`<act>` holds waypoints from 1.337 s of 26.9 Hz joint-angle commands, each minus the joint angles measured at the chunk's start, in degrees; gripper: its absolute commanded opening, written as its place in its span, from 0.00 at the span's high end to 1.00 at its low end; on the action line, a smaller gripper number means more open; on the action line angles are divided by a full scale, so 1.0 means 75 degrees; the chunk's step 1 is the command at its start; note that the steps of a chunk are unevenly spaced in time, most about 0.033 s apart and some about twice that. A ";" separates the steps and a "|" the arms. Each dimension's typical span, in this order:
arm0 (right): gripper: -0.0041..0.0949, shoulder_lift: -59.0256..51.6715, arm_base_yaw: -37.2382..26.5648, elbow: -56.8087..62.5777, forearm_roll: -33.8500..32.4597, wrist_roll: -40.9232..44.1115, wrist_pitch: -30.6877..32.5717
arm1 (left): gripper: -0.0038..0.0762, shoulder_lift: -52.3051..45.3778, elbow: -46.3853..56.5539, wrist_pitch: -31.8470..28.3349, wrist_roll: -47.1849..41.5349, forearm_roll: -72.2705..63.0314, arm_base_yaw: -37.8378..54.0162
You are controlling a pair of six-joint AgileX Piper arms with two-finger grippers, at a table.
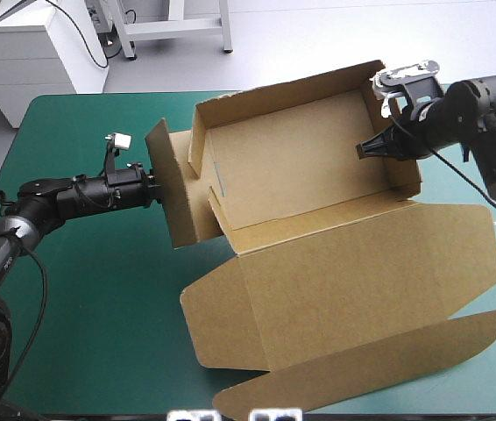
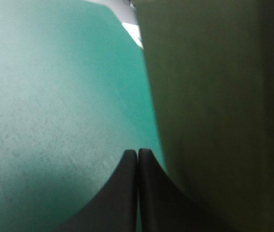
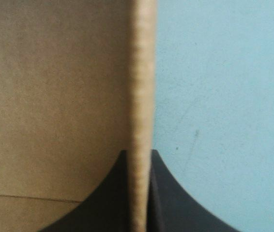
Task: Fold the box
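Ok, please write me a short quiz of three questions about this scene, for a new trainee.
1. True or false: the right gripper of two black fin-shaped fingers is shut on a raised wall of the brown cardboard box.
2. The left gripper is: A) wide open; B) shut, beside an upright side flap; C) shut on a white cloth.
3. Fill in: the box's wide lid lies ____ on the teal-green table cover.
Key: 1 true; 2 B; 3 flat.
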 commanded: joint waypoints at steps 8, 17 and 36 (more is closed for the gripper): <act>0.98 0.0170 -0.0022 -0.0221 0.0224 0.0340 -0.0846 | 0.96 -0.0335 -0.0177 0.0996 0.0111 -0.1052 -0.0017; 0.98 0.0181 -0.0022 -0.0221 0.0128 0.0458 -0.1193 | 0.66 -0.0335 -0.0660 0.0996 -0.0061 -0.0941 -0.0111; 0.97 0.0181 -0.0022 -0.0221 0.0161 0.1204 -0.2183 | 0.19 -0.0335 -0.4159 -0.1195 -0.3533 0.3092 -0.1654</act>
